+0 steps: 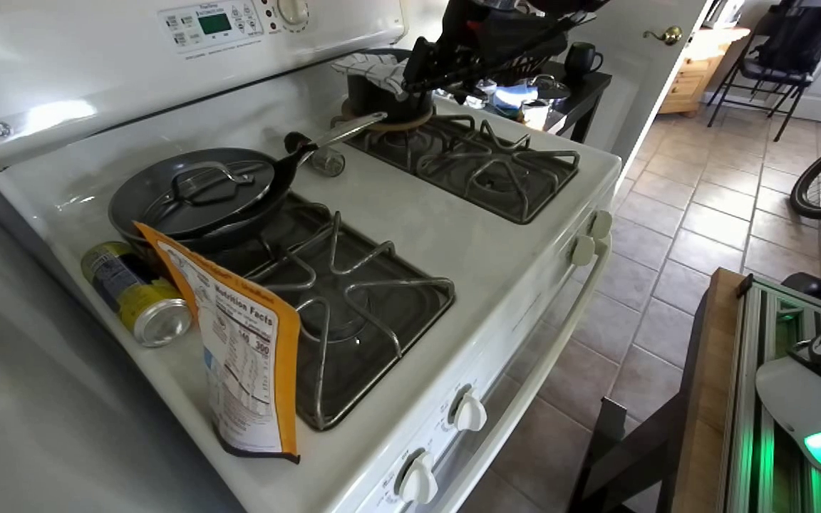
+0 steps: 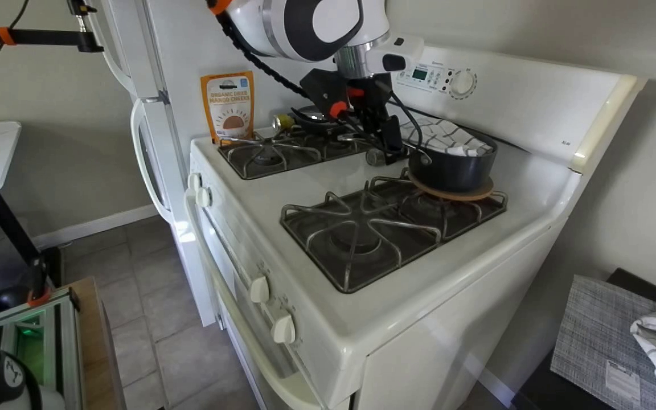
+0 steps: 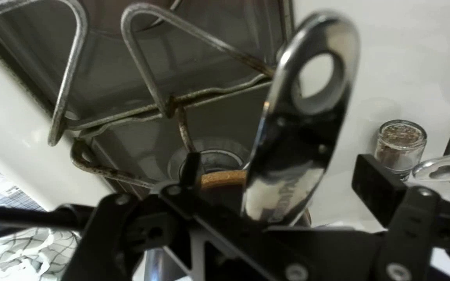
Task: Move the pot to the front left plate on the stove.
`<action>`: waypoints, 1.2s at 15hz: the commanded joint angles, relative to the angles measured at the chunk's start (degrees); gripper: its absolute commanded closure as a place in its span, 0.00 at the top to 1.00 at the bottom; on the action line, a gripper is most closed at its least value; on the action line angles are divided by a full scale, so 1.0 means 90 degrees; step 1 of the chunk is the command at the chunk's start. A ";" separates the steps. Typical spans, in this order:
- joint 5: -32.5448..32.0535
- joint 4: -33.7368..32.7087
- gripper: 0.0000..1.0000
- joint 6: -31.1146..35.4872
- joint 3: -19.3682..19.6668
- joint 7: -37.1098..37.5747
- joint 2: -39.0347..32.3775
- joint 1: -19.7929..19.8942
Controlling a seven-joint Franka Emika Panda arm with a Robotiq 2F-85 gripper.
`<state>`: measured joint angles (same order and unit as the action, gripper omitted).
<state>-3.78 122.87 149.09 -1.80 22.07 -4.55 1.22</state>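
The dark round pot [image 1: 375,100] stands on a cork mat [image 2: 447,193] over the back right grate, a checked cloth [image 2: 447,136] over its top. The pot also shows in an exterior view [image 2: 453,171]. Its shiny metal handle [image 3: 307,128] shows in the wrist view; the pot body there is mostly hidden behind the gripper. My gripper [image 3: 287,181] is open, one finger on each side of the handle, with a gap at the right finger; contact at the left is unclear. The front left grate [image 1: 336,296] carries nothing; it also shows in an exterior view [image 2: 265,158].
A lidded frying pan [image 1: 197,192] sits on the back left grate, its handle reaching toward the middle. A small glass jar [image 3: 400,144] lies on its side near it. A yellow can [image 1: 136,292] lies on its side and an orange-white pouch [image 1: 246,363] stands at the stove's left edge.
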 commanded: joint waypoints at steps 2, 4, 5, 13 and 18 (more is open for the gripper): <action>-0.0027 0.0027 0.57 0.0228 0.0142 0.0117 -0.0099 -0.0139; -0.0025 0.0024 0.40 0.0264 0.0154 0.0122 -0.0097 -0.0155; -0.0015 0.0026 0.31 0.0277 0.0156 0.0124 -0.0099 -0.0158; 0.0203 0.0081 0.00 0.0506 0.0162 0.0023 -0.0025 -0.0160; 0.1026 0.0504 0.00 0.0809 -0.0003 -0.1495 0.0568 -0.0106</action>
<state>0.66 123.46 153.53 -1.14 16.93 -4.21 0.65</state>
